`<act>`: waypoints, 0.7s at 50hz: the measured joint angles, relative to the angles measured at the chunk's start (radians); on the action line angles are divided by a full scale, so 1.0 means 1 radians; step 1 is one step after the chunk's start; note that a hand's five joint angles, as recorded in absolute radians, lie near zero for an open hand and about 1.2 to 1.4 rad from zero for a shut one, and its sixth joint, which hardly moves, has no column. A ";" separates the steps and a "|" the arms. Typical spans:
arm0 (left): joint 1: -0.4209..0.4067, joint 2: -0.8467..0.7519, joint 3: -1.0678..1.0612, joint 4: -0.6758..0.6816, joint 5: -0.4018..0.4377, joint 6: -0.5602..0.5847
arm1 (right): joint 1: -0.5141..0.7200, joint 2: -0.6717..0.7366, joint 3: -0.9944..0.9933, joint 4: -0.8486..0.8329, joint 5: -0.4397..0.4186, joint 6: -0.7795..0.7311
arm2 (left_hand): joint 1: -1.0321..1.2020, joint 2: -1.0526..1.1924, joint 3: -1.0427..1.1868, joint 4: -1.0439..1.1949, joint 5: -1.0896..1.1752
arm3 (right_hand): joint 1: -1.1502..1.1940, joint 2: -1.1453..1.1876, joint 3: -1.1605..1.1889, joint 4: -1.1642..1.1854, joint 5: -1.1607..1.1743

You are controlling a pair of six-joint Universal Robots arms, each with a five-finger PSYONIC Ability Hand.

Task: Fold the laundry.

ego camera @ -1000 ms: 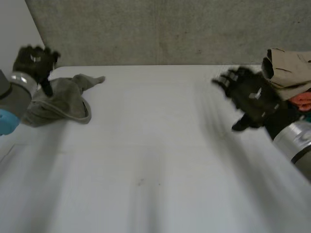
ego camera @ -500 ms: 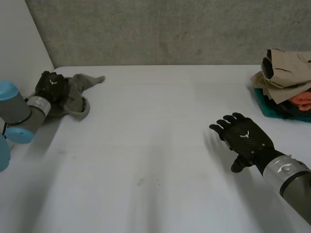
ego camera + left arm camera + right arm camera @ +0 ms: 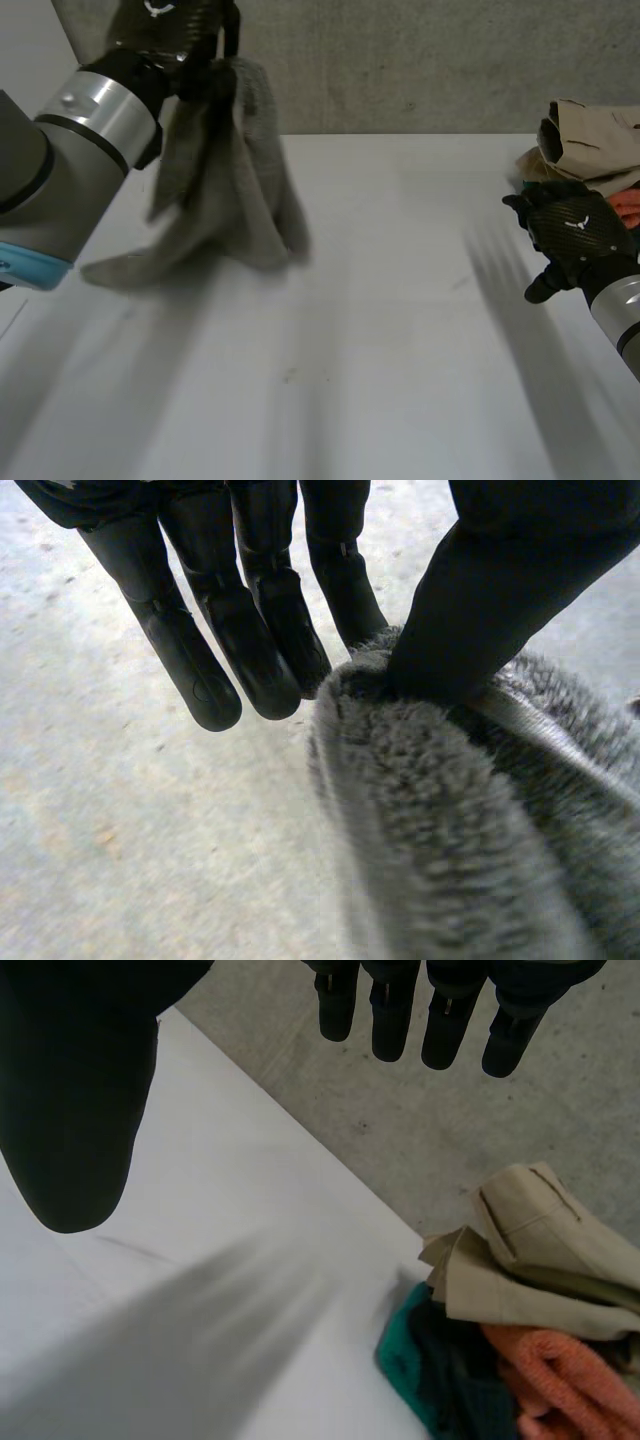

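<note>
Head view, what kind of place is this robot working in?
Probably a lab or test bench: a white table against a grey concrete wall, a pile of folded clothes at its far corner, and the left hand holding up a grey towel.

Left hand (image 3: 165, 25) held high, thumb pinching grey cloth (image 3: 225, 190); right hand (image 3: 572, 235) hovers, fingers straight.

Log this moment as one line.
left hand: pinches grey towel, raised | right hand: open, near laundry pile | towel: hangs over table
</note>
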 measured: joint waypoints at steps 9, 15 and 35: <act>-0.080 -0.177 0.011 -0.091 -0.087 0.147 | 0.003 -0.010 0.007 0.045 -0.008 0.017 | 0.000 0.000 0.000 0.000 0.000 | 0.000 0.000 0.000 0.000 0.000; -0.110 -0.257 0.025 -0.128 -0.209 0.191 | 0.007 -0.018 -0.007 0.094 -0.005 0.027 | 0.000 0.000 0.000 0.000 0.000 | 0.000 0.000 0.000 0.000 0.000; -0.162 -0.077 0.125 -0.170 -0.239 0.203 | 0.328 0.183 -0.255 0.345 -0.006 0.835 | 0.000 0.000 0.000 0.000 0.000 | 0.000 0.000 0.000 0.000 0.000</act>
